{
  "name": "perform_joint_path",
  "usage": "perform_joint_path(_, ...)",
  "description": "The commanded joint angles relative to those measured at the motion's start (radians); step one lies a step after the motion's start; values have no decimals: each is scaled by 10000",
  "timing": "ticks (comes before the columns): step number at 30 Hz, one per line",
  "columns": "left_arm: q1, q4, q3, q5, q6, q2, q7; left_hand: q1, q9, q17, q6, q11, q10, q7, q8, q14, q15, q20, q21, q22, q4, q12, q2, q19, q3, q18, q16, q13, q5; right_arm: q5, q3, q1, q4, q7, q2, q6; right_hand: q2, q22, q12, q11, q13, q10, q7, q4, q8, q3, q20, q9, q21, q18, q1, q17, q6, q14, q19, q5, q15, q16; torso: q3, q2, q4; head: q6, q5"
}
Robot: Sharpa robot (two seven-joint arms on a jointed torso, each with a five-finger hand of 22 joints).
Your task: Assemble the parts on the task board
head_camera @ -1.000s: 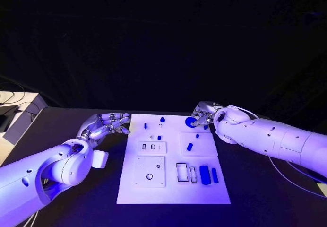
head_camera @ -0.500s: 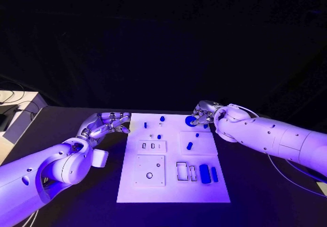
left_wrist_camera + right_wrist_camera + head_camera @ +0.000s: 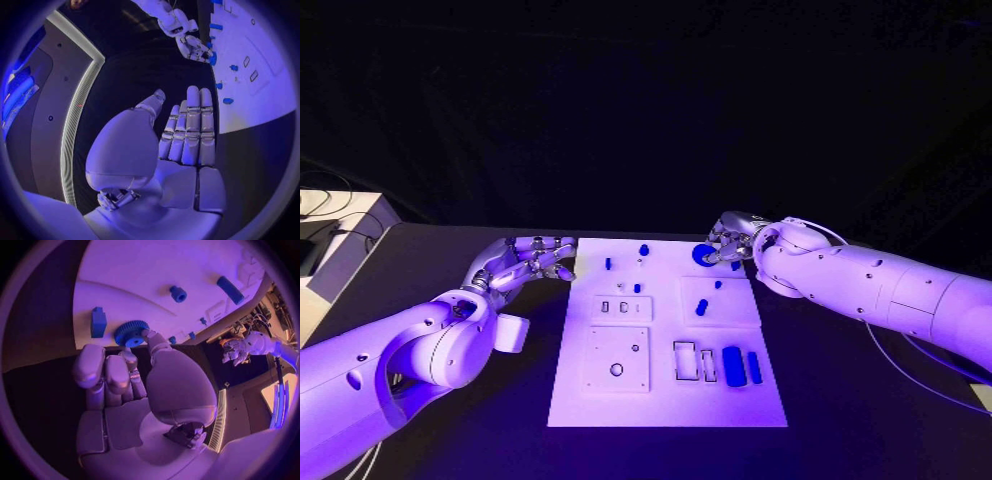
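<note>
Blue gear [image 3: 130,333] | right hand [image 3: 730,240] fingers apparently touching it, grip unclear | left hand [image 3: 531,262] fingers released

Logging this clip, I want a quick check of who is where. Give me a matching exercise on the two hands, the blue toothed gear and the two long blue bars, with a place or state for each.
Things:
1. silver left hand
2. silver right hand
3. round blue toothed gear
4. two long blue bars

Places or states:
A. lie side by side near the white task board's near right corner
B. at the board's far right corner, a fingertip on it
C. open, beside the board's left edge, holding nothing
D. at the board's far right corner, a finger touching a blue part

Pairs: 1-C, 2-D, 3-B, 4-A
</note>
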Motion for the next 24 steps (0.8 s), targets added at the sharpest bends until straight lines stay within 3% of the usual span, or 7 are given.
perform_joint_path(1,-3,25,8,-54,177,4,15,89,1,-13,-59,4,-47,-8,26,-91,3,22,59,-6,-58,44,17,-58,29,69,63,8,-19,128,-45,-73,4,201,34,656,249,1223,-24,-33,23,26,8,-166,73,267,-3,16,80,98,89,25,120,30,615,-49,7,18,-4,-9,6,-3,11)
perform_joint_path(6,-4,30,8,-56,121,-9,-9,95,0,-12,-62,6,-49,-5,26,-93,2,19,89,1,-78,44,23,-72,62,71,65,7,-19,214,-45,-71,42,263,45,677,425,1224,-1,-60,70,34,-17,-449,72,930,-26,13,88,79,-75,45,224,33,606,-152,-14,-9,6,2,-6,0,30)
perform_joint_path(9,-5,27,7,-56,86,-17,-28,173,-3,-6,-47,23,-47,20,20,-109,4,-5,216,52,-196,41,54,-123,207,75,78,5,-22,192,-45,-69,113,279,46,593,573,1226,4,-68,79,48,-28,-464,72,1090,-29,13,93,70,-148,33,248,31,596,-609,-17,-33,5,-7,-12,3,34)
perform_joint_path(18,-13,29,7,-57,90,-38,-12,173,-3,-6,-47,23,-47,20,20,-109,4,-5,216,52,-196,41,54,-123,207,75,78,5,-22,-426,-43,-67,610,134,-56,-410,438,1288,108,-89,169,219,-66,-718,72,1295,-51,15,397,16,-182,206,369,56,621,-859,-34,49,-2,-4,8,19,40)
perform_joint_path(24,-24,31,7,-57,95,-42,0,103,0,5,-64,11,-50,8,25,-121,-7,-3,397,122,-269,43,39,-253,282,79,101,6,-18,-1234,-34,-43,1395,-128,-253,-1096,375,1323,97,-100,183,260,-77,-778,74,1308,-56,16,574,-14,-175,315,415,69,629,-943,-35,103,-3,-23,-11,56,58)
